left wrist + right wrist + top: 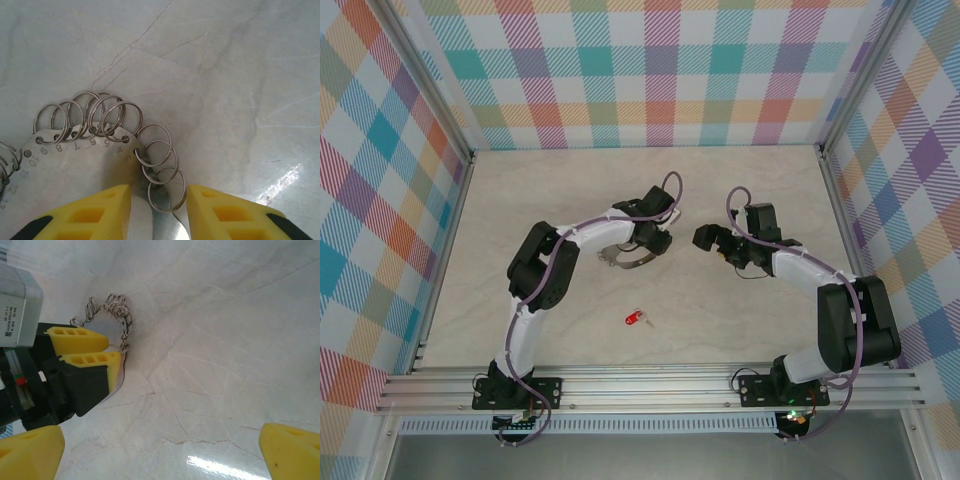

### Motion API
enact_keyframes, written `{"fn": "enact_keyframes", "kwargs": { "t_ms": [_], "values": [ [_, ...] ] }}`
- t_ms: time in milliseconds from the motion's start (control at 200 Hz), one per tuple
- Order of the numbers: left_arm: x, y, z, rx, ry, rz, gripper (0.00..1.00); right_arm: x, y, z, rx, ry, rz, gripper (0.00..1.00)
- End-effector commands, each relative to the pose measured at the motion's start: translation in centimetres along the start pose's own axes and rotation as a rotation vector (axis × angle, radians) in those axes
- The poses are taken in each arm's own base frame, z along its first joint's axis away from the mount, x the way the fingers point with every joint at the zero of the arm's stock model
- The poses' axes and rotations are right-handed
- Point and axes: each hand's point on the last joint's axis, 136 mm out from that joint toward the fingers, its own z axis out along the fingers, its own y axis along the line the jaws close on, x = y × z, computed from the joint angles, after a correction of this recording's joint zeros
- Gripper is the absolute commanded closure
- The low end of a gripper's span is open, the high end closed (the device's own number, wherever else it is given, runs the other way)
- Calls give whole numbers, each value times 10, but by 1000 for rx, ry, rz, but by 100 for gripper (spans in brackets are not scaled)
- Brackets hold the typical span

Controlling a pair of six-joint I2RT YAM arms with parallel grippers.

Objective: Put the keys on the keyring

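Note:
The keyring is a flat silver plate [75, 160] with numbered holes that carries several split rings; it lies left of centre [623, 258], its rings fanned out [117, 315]. My left gripper [159, 210] is part open over the plate's end, and one split ring [167, 190] sits between its yellow fingers [85, 347]. The key [634, 319], with a red head and a short silver blade, lies alone on the table nearer the arm bases. My right gripper [160, 460] hovers open just right of the left one [705, 238], with nothing between its fingers.
The pale marbled tabletop [750, 330] is walled by checked panels with metal rails on three sides. Both arms reach towards the middle, and their wrists are close together. Bare table lies around the key and along the far side.

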Motion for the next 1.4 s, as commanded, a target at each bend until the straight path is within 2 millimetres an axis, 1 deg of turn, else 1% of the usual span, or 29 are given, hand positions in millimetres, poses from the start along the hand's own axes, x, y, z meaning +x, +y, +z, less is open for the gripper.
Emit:
{"fn": "enact_keyframes", "kwargs": {
  "t_ms": [0, 260, 445, 605, 730, 830, 965, 1100, 1150, 1230, 1395],
  "values": [
    [-4, -4, 4, -8, 3, 34, 65, 4, 4, 4, -32, 16, 2, 0],
    [-2, -2, 10, -26, 14, 39, 69, 4, 3, 5, -30, 13, 5, 0],
    [0, 3, 12, -51, 18, 37, 75, 5, 4, 4, -34, 11, 6, 0],
    [-2, 3, 12, -55, 11, 36, 86, 5, 3, 5, -33, 11, 12, 0],
    [-4, 3, 9, -55, 6, 34, 100, 6, 1, 5, -24, 13, 27, 0],
    [-10, 3, 1, -53, -12, 28, 100, 7, 2, 4, -26, 16, 40, 0],
    [-25, 1, -21, -38, -47, 17, 100, 8, 10, 0, -67, 14, 61, 0],
    [-43, -6, -53, 9, -97, 8, 100, 8, 25, -8, -130, 11, 64, 0],
    [-51, -11, -68, 37, -133, 4, 100, 6, 32, -12, -153, 7, 57, 0],
    [-62, -20, -93, 99, -205, 9, 100, 2, 46, -22, -196, -3, 29, 3],
    [-81, -36, -145, 258, -347, 22, 100, -10, 79, -48, -283, -56, -80, 10]
  ]
}}
